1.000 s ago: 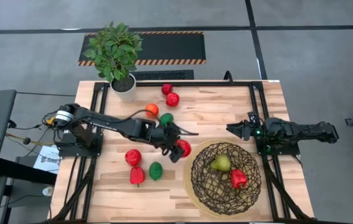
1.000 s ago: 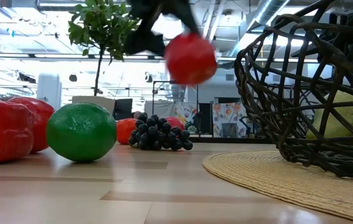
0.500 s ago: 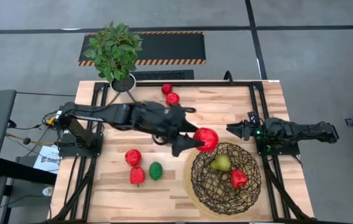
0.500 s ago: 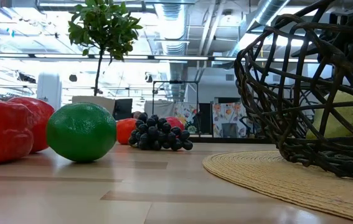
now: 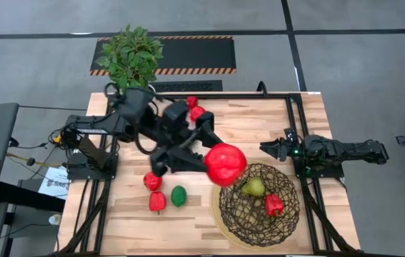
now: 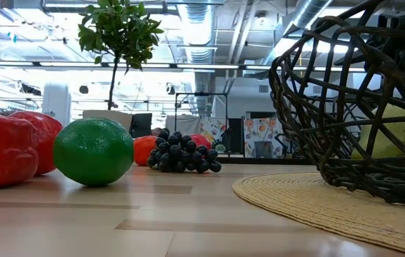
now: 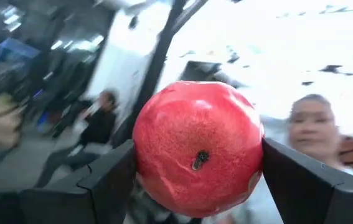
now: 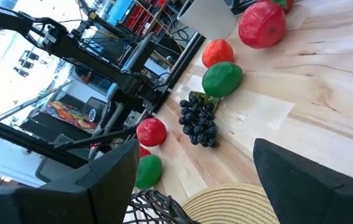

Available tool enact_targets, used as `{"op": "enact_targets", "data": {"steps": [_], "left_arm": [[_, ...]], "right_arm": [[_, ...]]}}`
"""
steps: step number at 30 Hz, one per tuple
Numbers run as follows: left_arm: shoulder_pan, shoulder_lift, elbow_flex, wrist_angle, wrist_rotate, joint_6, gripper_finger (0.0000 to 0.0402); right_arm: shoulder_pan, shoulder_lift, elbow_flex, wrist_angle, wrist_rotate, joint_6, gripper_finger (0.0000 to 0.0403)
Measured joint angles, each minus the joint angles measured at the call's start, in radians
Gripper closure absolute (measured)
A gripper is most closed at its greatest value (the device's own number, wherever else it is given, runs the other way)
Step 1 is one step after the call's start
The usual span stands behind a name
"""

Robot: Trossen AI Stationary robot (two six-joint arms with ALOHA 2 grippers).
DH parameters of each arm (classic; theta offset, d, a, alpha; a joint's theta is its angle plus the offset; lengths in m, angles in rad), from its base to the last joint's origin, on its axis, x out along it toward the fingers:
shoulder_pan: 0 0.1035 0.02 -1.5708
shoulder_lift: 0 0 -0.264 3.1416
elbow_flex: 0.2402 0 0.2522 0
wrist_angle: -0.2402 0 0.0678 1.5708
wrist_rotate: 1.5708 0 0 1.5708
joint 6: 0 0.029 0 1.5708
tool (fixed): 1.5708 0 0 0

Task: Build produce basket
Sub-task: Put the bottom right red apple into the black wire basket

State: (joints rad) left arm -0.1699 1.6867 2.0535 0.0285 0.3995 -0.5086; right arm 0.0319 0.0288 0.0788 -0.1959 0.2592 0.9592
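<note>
Basket (image 5: 258,208): on the table's right side, holding a green pear (image 5: 253,187) and red pepper (image 5: 273,205).
Left gripper (image 7: 196,168): raised beside the basket's rim, clamped on a red apple (image 5: 224,163).
Right gripper (image 8: 192,171): fingers apart, holding nothing, at the right edge.

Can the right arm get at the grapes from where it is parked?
Probably yes. The right pincer stands open at the table's right edge, and the grapes lie on bare wood ahead of it. The left pincer, holding a red apple, is raised nearby.

Wooden table (image 5: 259,125), basket (image 5: 225,213), lime (image 5: 179,195), grapes (image 6: 182,153)
</note>
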Motion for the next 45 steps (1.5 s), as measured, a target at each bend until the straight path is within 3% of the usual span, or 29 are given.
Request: {"op": "enact_targets", "data": {"steps": [5,14,18,21,26,32,36,40,42,45], "left_arm": [[0.000,0.000,0.000,0.160,0.146,-0.031,0.0111],[-0.022,-0.001,0.000,0.268,0.443,-0.066,0.0111],[-0.035,-0.001,0.000,0.138,0.523,0.045,0.0111],[-0.033,-0.006,0.000,-0.072,0.481,0.163,0.0111],[-0.003,-0.007,0.000,-0.445,0.284,0.400,0.0111],[0.004,-0.007,-0.001,-0.694,-0.214,0.724,0.0111],[-0.019,-0.007,-0.001,-0.675,-0.594,0.908,0.0111],[-0.038,0.000,-0.001,-0.547,-1.002,1.035,0.0111],[-0.039,0.000,-0.001,-0.462,-1.145,1.074,0.0111],[-0.030,0.000,-0.001,-0.333,-1.282,1.102,0.0111]], "right_arm": [[0.000,0.000,0.000,0.000,0.001,-0.002,0.0069],[0.000,0.000,0.000,0.000,0.003,0.001,0.0069],[0.000,0.000,0.000,0.000,0.004,0.001,0.0069],[0.000,0.000,0.000,0.000,0.004,0.010,0.0069],[0.000,0.000,0.000,0.000,0.004,0.019,0.0069],[0.000,0.000,0.000,0.000,0.004,0.021,0.0069],[0.000,0.000,0.000,0.000,0.004,0.022,0.0069],[-0.002,0.000,0.000,0.000,0.004,0.035,0.0069],[-0.003,0.000,0.000,0.000,0.004,0.037,0.0069],[-0.002,0.000,0.000,0.000,0.004,0.038,0.0069]]}}
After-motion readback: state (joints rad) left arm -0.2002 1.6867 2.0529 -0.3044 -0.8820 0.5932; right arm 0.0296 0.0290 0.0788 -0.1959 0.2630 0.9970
